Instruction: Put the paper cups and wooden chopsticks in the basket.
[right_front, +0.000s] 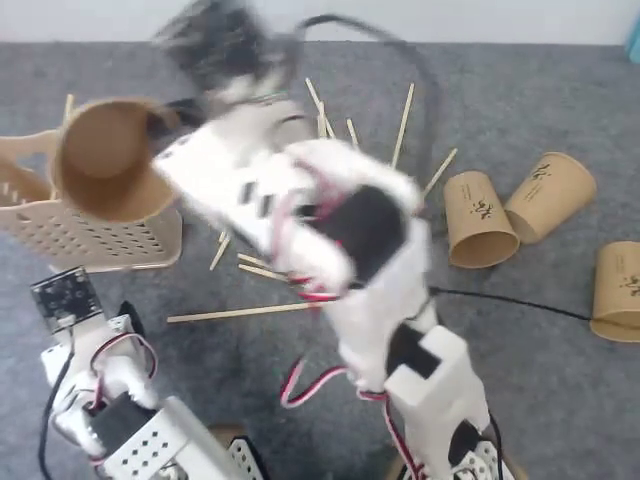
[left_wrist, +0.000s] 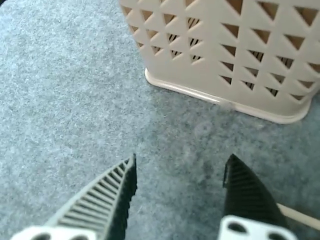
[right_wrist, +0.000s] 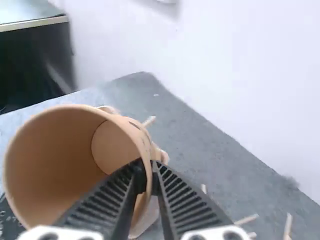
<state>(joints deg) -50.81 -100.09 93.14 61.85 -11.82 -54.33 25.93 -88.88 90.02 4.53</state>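
Observation:
My right gripper (right_wrist: 145, 177) is shut on the rim of a brown paper cup (right_wrist: 60, 160), one finger inside and one outside. In the high view this cup (right_front: 110, 160) hangs tilted, mouth up, over the far right corner of the beige perforated basket (right_front: 100, 235) at the table's left. My left gripper (left_wrist: 180, 167) is open and holds nothing, low over the grey carpet just in front of the basket's wall (left_wrist: 225, 55). Three more paper cups (right_front: 480, 220) (right_front: 550, 195) (right_front: 618, 290) lie on their sides at the right. Several wooden chopsticks (right_front: 240, 313) are scattered mid-table.
The right arm (right_front: 330, 230) stretches across the middle of the table, covering part of the chopsticks. A black cable (right_front: 520, 305) runs along the carpet toward the right cups. One chopstick (left_wrist: 300, 215) lies beside my left gripper's finger. A white wall borders the far edge.

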